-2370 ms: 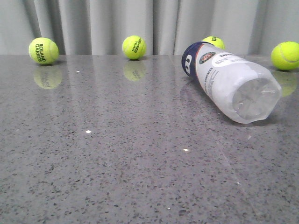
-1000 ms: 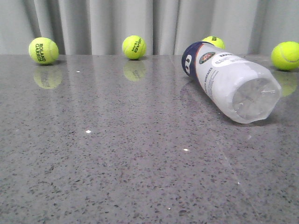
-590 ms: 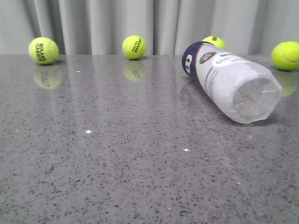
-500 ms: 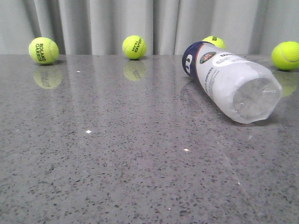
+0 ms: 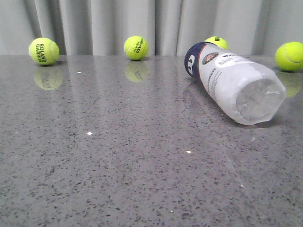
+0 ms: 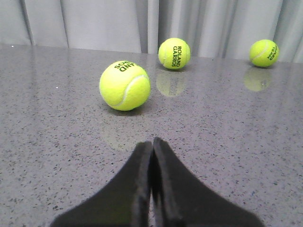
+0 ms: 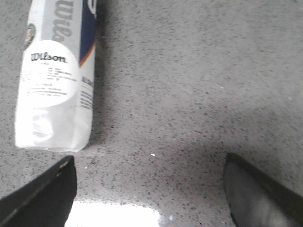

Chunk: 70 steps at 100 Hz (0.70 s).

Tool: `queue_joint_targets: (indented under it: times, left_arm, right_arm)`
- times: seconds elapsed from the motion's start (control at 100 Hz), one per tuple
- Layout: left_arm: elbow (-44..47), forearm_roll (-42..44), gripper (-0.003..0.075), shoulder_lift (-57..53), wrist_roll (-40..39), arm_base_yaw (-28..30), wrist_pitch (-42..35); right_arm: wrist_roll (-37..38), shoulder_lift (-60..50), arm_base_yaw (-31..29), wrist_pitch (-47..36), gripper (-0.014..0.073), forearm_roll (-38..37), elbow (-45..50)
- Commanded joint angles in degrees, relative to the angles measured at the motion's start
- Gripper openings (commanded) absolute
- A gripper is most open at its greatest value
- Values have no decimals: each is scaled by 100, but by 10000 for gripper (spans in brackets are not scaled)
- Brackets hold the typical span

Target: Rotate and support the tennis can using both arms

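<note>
The tennis can (image 5: 232,80) lies on its side at the right of the grey table, clear bottom end toward the camera, navy rim toward the curtain. Neither arm shows in the front view. In the right wrist view the tennis can (image 7: 54,85) lies ahead and to one side of my right gripper (image 7: 149,163), which is open wide over bare tabletop with nothing between its fingers. My left gripper (image 6: 152,142) is shut, fingers pressed together and holding nothing, with a tennis ball (image 6: 124,85) on the table a short way beyond its tips.
Several yellow-green tennis balls stand along the back edge by the grey curtain: ball (image 5: 44,51), ball (image 5: 136,48), ball (image 5: 216,43) behind the can, ball (image 5: 289,56) at far right. The left wrist view shows two further balls (image 6: 174,53) (image 6: 264,52).
</note>
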Motion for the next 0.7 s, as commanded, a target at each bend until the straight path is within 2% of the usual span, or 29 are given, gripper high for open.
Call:
queue_joint_targets:
  times: [0.0,0.35,0.69]
  left_arm:
    - [267,-41,-20,-189,-47,-21,-437]
    - [267,-41,-20,-189,-47,-21,-437]
    - [267,-41,-20,-189,-47,-21,-437]
  right_arm:
    - [-61,280,182,-113,622,90,-461]
    - [-61,1626,995,-75,622,335,-1545]
    - [-49,2918,1184,377,622,425,-2602]
